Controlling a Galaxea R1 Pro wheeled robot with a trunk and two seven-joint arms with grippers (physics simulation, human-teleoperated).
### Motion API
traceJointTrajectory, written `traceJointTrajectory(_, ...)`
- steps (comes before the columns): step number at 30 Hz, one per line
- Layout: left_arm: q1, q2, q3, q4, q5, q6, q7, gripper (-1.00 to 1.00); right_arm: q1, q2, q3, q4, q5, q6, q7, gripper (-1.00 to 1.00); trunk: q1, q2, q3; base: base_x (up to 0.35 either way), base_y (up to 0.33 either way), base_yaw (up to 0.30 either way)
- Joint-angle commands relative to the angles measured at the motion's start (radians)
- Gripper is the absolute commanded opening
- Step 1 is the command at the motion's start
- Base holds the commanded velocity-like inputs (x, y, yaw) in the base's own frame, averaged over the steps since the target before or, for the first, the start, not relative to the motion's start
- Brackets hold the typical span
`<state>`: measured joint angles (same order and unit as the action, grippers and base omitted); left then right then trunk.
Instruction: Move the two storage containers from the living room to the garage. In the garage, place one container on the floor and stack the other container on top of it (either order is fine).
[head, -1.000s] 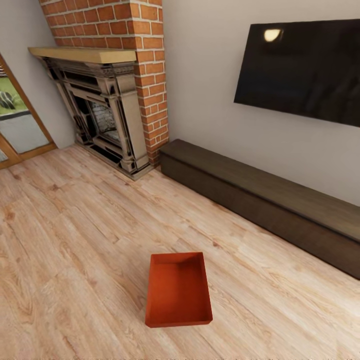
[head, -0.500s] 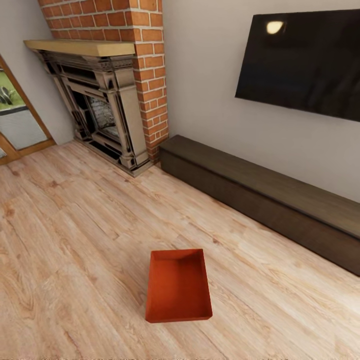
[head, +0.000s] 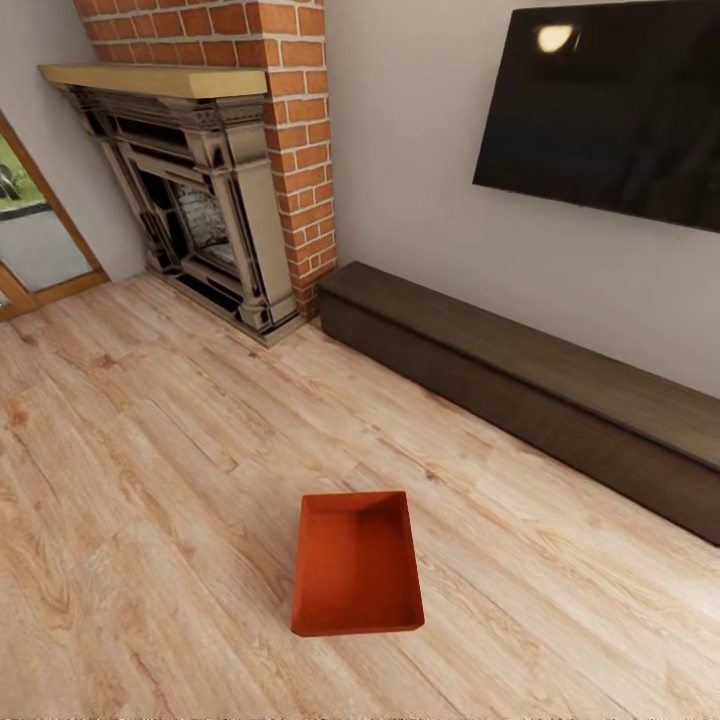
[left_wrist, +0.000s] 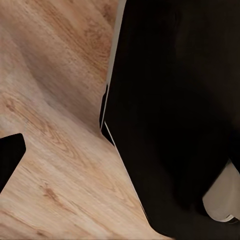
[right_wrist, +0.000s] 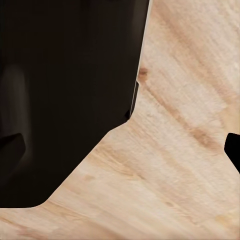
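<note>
One storage container, orange-red, rectangular, open top, sits flat on the light wood plank floor in the lower middle of the head view. It looks empty; inner walls and flat bottom show plainly. Its long axis runs roughly away from the camera, the near short wall closest to the robot. Bare planks on all sides of it; nothing touches it.

Beyond it and to the right, well apart, a long dark low bench runs along the pale wall, its top bare. Above the bench a black wall TV hangs, with a small bright reflection near its upper left corner. Left of the bench's far end stands the red brick chimney column with a dark ornate fireplace under a light wood mantel. At the far left edge, a wood-framed glass door shows green and grey outside.

Left wrist view: wood planks beside a large black body of the robot, with a small dark shape at one edge. Right wrist view: similar, planks beside a black mass. Whether either gripper's fingers are apart or together, I cannot tell from these views.
</note>
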<state>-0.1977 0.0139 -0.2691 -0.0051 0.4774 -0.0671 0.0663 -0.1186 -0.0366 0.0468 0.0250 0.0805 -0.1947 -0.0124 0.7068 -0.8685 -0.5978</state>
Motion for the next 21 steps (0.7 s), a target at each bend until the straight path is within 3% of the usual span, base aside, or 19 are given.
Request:
traceJointTrajectory(1,0.0,0.0,-0.009,0.0,0.007,-0.002,0.003,1.0,-0.001,0.0,0.004,0.003,0.007,-0.005,-0.002,1.0,0.0,-0.001,-0.002,0.0,0.0,0.0)
traceJointTrajectory(21,0.0,0.0,-0.009,-0.001,0.007,-0.002,0.003,1.0,-0.001,0.0,0.002,0.003,0.006,-0.004,-0.012,1.0,0.0,-0.001,-0.019,0.0,0.0,0.0)
